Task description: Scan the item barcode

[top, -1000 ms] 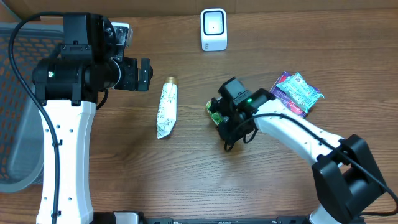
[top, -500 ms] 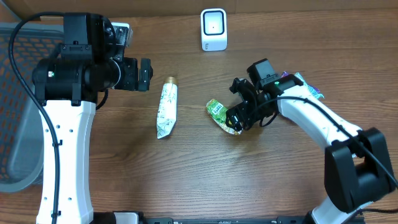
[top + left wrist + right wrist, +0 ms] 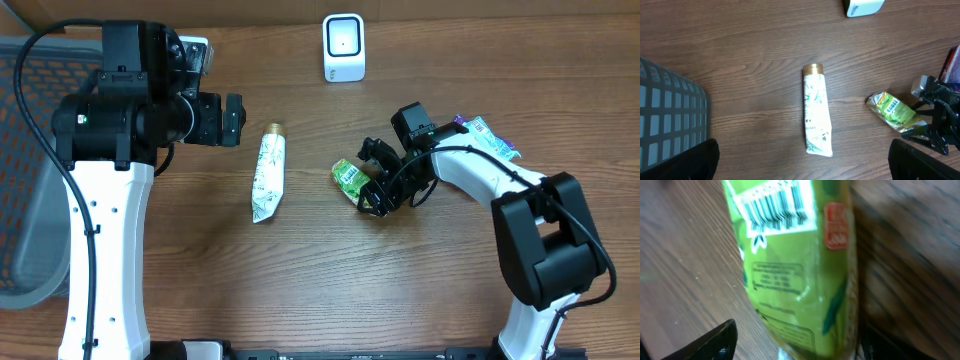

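The item, a green snack packet point(image 3: 349, 177), lies flat on the wooden table with its barcode point(image 3: 775, 205) facing up. My right gripper point(image 3: 374, 181) is at the packet's right end, open, one finger on each side of it. In the right wrist view the packet point(image 3: 790, 265) fills the gap, with the left fingertip point(image 3: 710, 341) apart from it. The white scanner point(image 3: 343, 47) stands at the table's far edge. My left gripper point(image 3: 234, 120) hangs open high over the left side with nothing between its fingers.
A white tube with a gold cap point(image 3: 268, 172) lies left of the packet. Purple and teal packets point(image 3: 482, 148) sit behind the right arm. A grey mesh basket point(image 3: 25, 180) stands at the left edge.
The right gripper shifted slightly from above the green packet to the packet's right end. The left arm stayed still.
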You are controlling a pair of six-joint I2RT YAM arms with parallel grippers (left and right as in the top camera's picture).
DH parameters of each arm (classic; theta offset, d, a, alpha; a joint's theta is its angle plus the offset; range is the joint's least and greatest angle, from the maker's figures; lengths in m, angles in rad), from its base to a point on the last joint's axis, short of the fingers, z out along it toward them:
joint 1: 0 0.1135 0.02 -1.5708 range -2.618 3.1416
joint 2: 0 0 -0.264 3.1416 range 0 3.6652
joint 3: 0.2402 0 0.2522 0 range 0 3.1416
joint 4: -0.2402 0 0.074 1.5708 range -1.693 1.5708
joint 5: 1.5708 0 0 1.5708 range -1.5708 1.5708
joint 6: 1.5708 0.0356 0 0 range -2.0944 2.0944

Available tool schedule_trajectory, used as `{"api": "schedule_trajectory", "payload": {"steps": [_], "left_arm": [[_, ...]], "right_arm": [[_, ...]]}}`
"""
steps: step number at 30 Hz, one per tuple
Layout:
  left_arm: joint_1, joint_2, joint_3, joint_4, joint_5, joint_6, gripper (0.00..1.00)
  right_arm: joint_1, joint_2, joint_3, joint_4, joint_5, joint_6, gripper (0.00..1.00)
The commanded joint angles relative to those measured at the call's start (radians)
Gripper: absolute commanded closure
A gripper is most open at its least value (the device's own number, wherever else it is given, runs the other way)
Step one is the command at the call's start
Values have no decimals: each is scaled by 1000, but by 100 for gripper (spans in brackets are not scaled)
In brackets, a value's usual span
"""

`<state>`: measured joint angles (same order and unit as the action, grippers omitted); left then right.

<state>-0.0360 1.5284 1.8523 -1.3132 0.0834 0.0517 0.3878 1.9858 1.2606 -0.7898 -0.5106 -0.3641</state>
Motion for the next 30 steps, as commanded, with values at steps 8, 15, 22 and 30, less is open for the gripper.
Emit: {"api": "schedule_trajectory", "payload": {"steps": [8, 15, 22, 30], "left_arm": [[-4, 3, 8, 1, 11, -6, 0], [-4, 3, 8, 1, 11, -6, 0], [-4, 3, 8, 1, 11, -6, 0], [-4, 3, 8, 1, 11, -6, 0]], "right_arm": [[22, 58, 8, -35, -60, 60, 82], [13, 48, 28, -52, -51, 135, 96], [35, -76, 116, -153, 335, 296, 96], [179, -143, 113, -187, 801, 518, 96]]}}
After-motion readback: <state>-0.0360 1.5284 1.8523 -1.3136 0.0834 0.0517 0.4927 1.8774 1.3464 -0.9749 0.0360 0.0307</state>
